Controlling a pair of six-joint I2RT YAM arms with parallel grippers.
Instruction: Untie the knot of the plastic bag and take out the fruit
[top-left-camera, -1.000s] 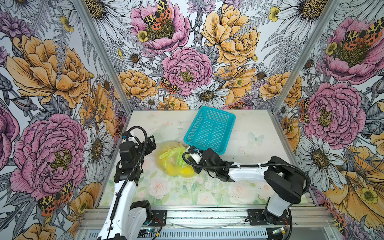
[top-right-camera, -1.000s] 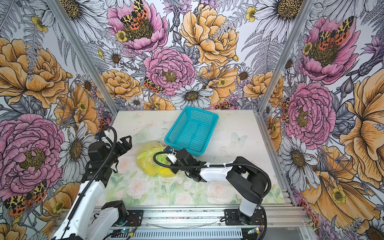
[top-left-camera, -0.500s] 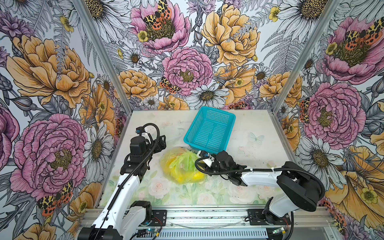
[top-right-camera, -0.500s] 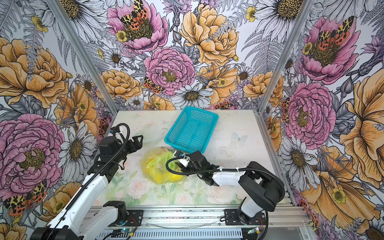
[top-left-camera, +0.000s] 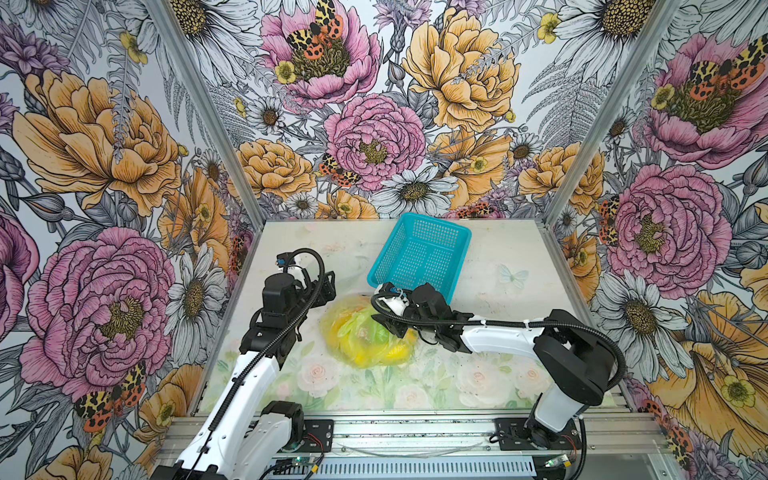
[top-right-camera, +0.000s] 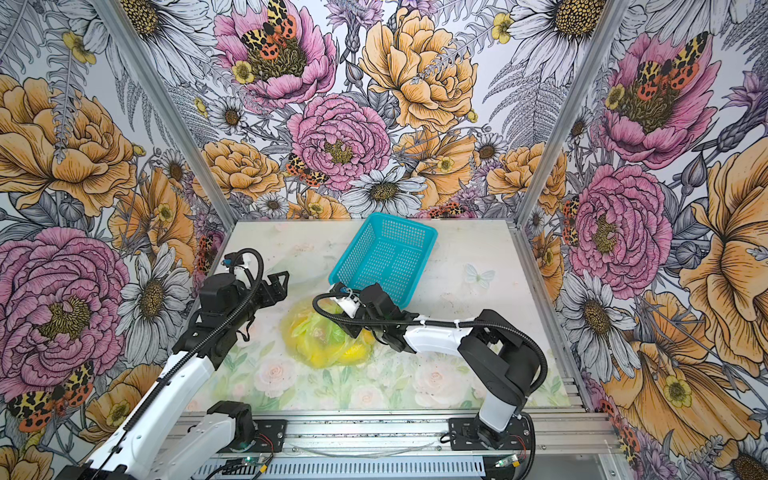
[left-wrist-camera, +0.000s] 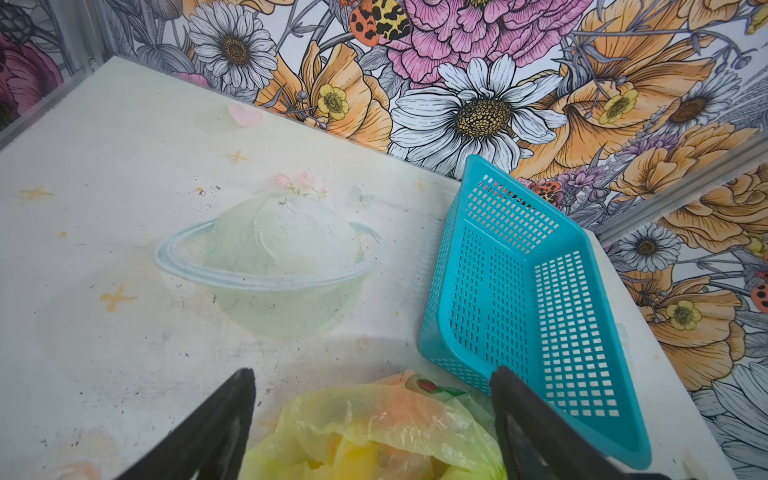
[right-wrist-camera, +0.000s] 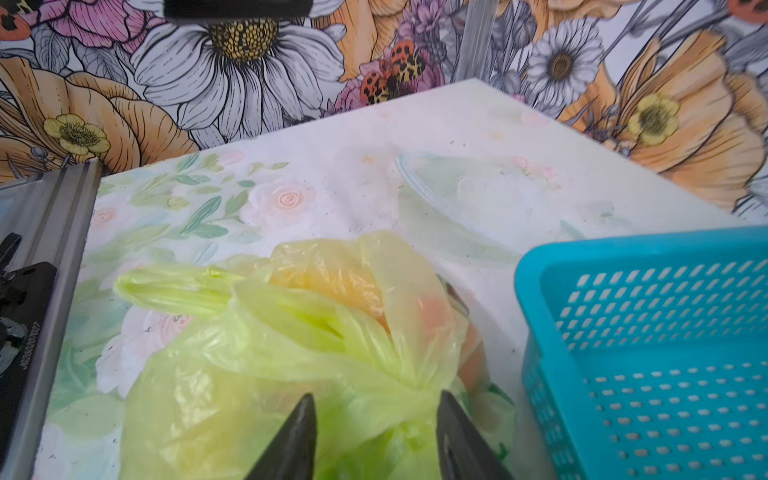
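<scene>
While the knot (right-wrist-camera: 409, 392) is not yet undone, untying is the step in hand; no fruit is out. In both top views: plastic bag (top-left-camera: 363, 336) mid-bench (top-left-camera: 478, 386), empty teal basket (top-left-camera: 419, 253) close at its 1 o'clock. Left hand (top-left-camera: 328, 286) hovers at the bag's 10 o'clock, arm reaching in from 7. Right hand (top-left-camera: 392, 328) hangs over the top of the bag near the knot, forearm near level. Left wrist view: jaws wide, empty, above the bag; fruit (left-wrist-camera: 353, 457) shows yellow through the film. Right wrist view: jaws narrowly parted astride the knot; cannot tell whether they pinch it. Next move probably calls for a firm bite on one loop, the left hand taking the other.
</scene>
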